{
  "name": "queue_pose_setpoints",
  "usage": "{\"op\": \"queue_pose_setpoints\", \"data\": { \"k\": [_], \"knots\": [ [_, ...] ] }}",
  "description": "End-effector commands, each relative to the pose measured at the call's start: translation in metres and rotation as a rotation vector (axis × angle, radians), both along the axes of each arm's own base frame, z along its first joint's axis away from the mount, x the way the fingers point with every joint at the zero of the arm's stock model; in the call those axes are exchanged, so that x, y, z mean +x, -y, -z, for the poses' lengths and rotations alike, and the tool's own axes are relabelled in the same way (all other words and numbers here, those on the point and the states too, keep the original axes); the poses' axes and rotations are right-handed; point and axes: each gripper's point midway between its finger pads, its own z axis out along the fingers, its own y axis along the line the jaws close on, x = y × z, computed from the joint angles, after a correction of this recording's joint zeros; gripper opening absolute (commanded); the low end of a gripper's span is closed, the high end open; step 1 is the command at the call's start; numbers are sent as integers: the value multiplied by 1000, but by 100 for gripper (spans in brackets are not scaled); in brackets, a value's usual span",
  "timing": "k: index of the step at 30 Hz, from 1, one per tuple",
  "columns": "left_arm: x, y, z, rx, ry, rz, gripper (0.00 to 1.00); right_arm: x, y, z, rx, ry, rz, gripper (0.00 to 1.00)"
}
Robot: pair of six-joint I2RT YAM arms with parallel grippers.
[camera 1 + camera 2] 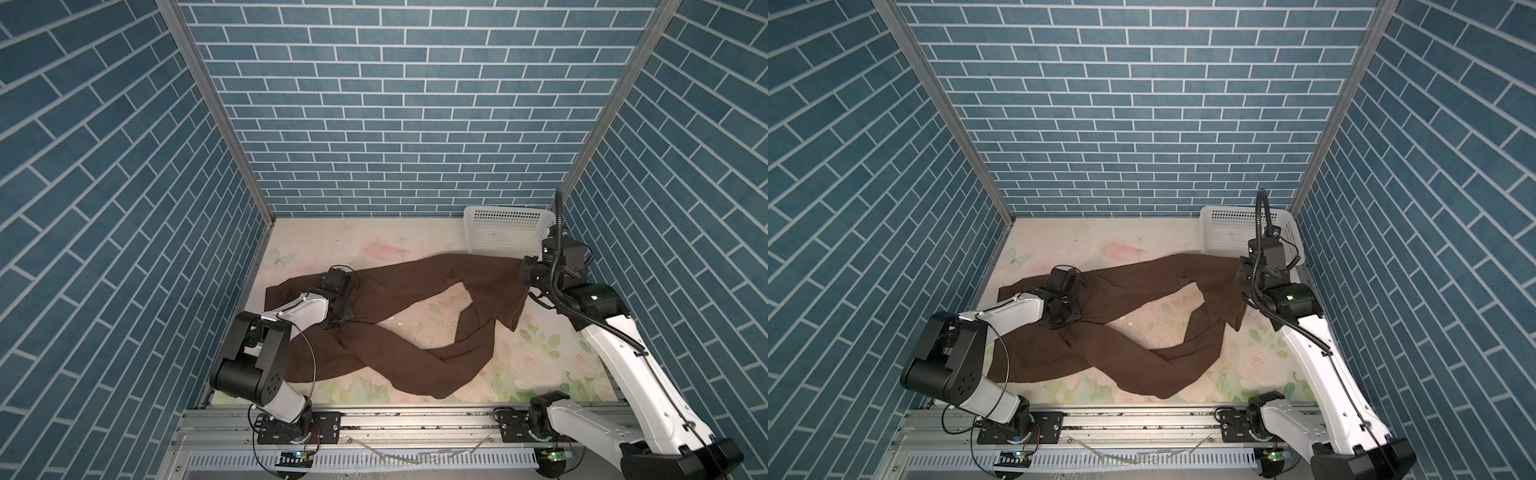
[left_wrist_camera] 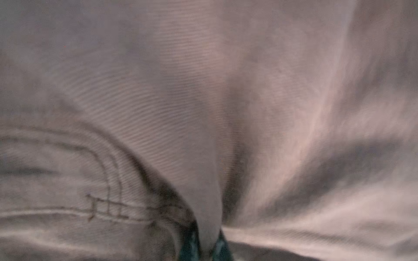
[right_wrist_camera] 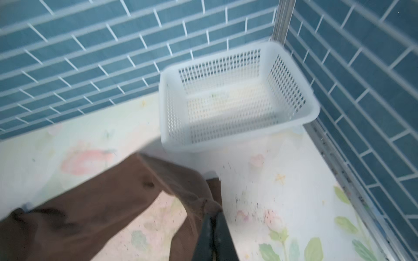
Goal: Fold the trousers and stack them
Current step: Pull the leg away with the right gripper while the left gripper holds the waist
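The dark brown trousers (image 1: 399,286) (image 1: 1133,282) lie spread across the floral table, waist at the left and the two long legs crossing each other toward the right. My left gripper (image 1: 343,307) (image 1: 1065,309) presses down on the upper part near the waist. In the left wrist view it (image 2: 207,244) is shut on a pinched ridge of trousers (image 2: 181,101) beside a stitched seam. My right gripper (image 1: 524,274) (image 1: 1241,278) (image 3: 213,222) is shut on one leg's hem end (image 3: 194,198), held above the table at the right so the cloth hangs down.
A white perforated basket (image 1: 507,212) (image 1: 1225,210) (image 3: 237,140) stands in the back right corner, just behind the right gripper. Blue brick walls close in three sides. An aluminium rail (image 1: 415,419) runs along the front edge with both arm bases on it.
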Motion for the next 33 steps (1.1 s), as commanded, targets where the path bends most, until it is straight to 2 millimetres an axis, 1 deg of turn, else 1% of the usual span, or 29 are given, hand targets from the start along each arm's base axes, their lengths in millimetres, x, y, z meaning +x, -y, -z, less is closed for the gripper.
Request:
{"op": "queue_pose_setpoints", "data": {
  "k": [1, 4, 7, 9, 11, 13, 14, 15, 17, 18, 19, 20, 22, 23, 24, 25, 26, 28, 29, 30, 32, 33],
  "knots": [
    [-8, -19, 12, 55, -73, -45, 0, -23, 26, -50, -21, 100, 91, 0],
    [-5, -38, 1, 33, -60, -106, 0, -39, 39, -84, -1, 201, 141, 0],
    [-4, -69, -18, 41, -22, -193, 0, -49, 50, -107, -9, 269, 183, 0],
    [-4, -91, -31, 39, 13, -271, 0, -49, 53, -113, -20, 288, 194, 0],
    [-4, -109, -44, 32, 64, -349, 0, -40, 47, -112, -18, 279, 173, 0],
    [-3, -118, -56, 41, 103, -384, 0, -26, 35, -105, -11, 245, 131, 0],
    [-2, -119, -62, 46, 116, -384, 0, -18, 28, -100, -4, 225, 107, 0],
    [-1, -117, -66, 37, 123, -373, 9, -11, 22, -97, 4, 214, 85, 0],
    [1, -104, -73, 8, 134, -330, 39, 3, 9, -89, 23, 192, 45, 0],
    [0, -96, -77, 13, 135, -303, 49, 9, 5, -86, 29, 184, 32, 0],
    [0, -86, -84, 22, 147, -264, 60, 14, 1, -81, 34, 173, 23, 0],
    [-1, -74, -92, 43, 163, -221, 67, 18, -1, -78, 40, 166, 19, 0],
    [-5, -49, -113, 96, 202, -138, 72, 24, -5, -71, 43, 157, 12, 0],
    [-8, -30, -125, 112, 231, -80, 73, 26, -6, -68, 40, 150, 11, 0],
    [-10, -16, -135, 119, 264, -42, 74, 28, -5, -66, 35, 147, 13, 0],
    [-11, 5, -146, 114, 306, 20, 74, 29, -5, -63, 25, 139, 14, 0],
    [-11, 31, -156, 94, 354, 95, 74, 31, -5, -60, 14, 131, 14, 0],
    [-13, 84, -171, 34, 417, 252, 73, 34, -4, -57, -11, 121, 15, 0],
    [-16, 118, -178, -13, 446, 362, 73, 35, -2, -56, -27, 119, 23, 0],
    [-20, 147, -183, -45, 464, 454, 73, 37, -1, -57, -39, 121, 30, 0],
    [-37, 212, -190, -89, 496, 677, 76, 38, 3, -56, -74, 116, 39, 0],
    [-44, 236, -190, -85, 499, 758, 79, 39, 4, -57, -84, 115, 41, 0]
  ]
}}
